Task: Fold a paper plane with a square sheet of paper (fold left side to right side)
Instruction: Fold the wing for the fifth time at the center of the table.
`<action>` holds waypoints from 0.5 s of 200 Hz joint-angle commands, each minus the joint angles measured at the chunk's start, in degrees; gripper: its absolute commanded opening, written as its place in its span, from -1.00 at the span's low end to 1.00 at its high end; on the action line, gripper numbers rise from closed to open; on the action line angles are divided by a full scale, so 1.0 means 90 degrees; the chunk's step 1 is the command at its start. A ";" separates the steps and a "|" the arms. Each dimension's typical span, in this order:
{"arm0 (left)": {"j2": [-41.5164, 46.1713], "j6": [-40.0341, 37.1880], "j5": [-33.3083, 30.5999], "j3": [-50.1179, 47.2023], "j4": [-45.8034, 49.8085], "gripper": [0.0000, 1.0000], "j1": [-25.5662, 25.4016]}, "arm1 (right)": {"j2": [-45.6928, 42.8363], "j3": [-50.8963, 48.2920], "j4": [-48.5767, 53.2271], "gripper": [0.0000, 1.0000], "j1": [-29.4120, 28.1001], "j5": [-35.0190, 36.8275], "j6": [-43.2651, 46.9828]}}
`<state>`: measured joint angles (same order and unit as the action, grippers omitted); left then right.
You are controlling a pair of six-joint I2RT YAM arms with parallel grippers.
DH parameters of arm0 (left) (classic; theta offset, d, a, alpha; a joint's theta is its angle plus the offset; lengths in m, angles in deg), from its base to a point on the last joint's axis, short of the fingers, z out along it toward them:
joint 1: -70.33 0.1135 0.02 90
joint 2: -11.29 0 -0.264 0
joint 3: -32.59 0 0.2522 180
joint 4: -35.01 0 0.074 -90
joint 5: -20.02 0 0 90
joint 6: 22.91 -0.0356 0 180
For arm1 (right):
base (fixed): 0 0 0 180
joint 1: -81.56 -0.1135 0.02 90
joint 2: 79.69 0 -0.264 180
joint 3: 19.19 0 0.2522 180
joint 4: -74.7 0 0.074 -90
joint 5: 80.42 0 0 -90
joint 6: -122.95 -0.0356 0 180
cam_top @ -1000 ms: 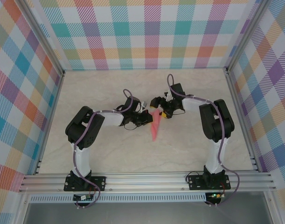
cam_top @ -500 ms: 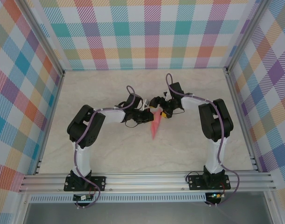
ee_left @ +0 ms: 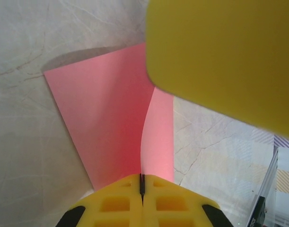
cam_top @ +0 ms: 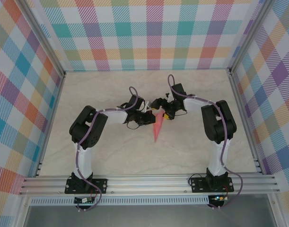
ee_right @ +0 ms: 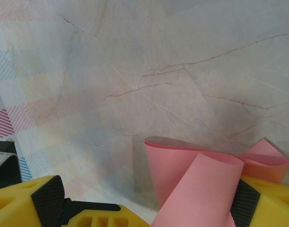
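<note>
Top view, near edge: aluminium rail (cam_top: pixel 149 182) with both arm bases bolted on. Both arms bend inward and meet mid-table (cam_top: pixel 196 94).

Paper plane (cam_top: pixel 158 126) lies at table centre as a slim salmon wedge. Its long axis runs near-to-far, leaning slightly. The sharp tip points at the near rail and the broad end sits under the two grippers.

Left gripper (cam_top: pixel 150 118) comes in from the left at the broad end. The left wrist view adds detail: its yellow fingers (ee_left: pixel 120 203) are pressed together with a paper edge pinched in the seam. Beyond them one flap (ee_left: pixel 106 123) spreads flat on the marble and a second layer stands up in a curl.

A blurred yellow bulk (ee_left: pixel 220 61), by colour a right-gripper finger, covers the paper's far right part.

Right gripper (cam_top: pixel 159 108) sits just beyond the left one, over the broad end. In the right wrist view (ee_right: pixel 144 205) its jaws stand wide apart. The paper (ee_right: pixel 196 184) loops up between them, hard against the right-hand pad (ee_right: pixel 243 203) and well clear of the left-hand one. Whether that pad presses the paper, cannot tell.

Far side: bare marble, then the checked wall (cam_top: pixel 149 33).
</note>
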<state>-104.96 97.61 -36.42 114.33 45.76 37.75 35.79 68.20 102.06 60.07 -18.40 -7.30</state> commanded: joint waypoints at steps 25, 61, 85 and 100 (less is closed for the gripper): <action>-0.0243 -0.0150 0.0012 0.0166 0.0109 -1.00 0.0068 | 0.0294 -0.0033 0.0620 0.84 -0.0103 0.0194 0.0214; -0.0306 -0.0161 0.0030 0.0185 0.0125 -1.00 0.0075 | 0.0305 -0.0024 0.0610 0.84 -0.0112 0.0166 0.0217; -0.0374 -0.0142 0.0067 0.0137 0.0114 -1.00 0.0075 | 0.0285 -0.0020 0.0548 0.84 -0.0112 0.0117 0.0214; -0.0401 -0.0138 0.0081 0.0084 0.0084 -1.00 0.0075 | 0.0248 -0.0026 0.0492 0.84 -0.0107 0.0083 0.0214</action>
<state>-105.88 97.06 -36.38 114.86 45.44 37.90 35.90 68.57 102.61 60.07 -18.21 -7.30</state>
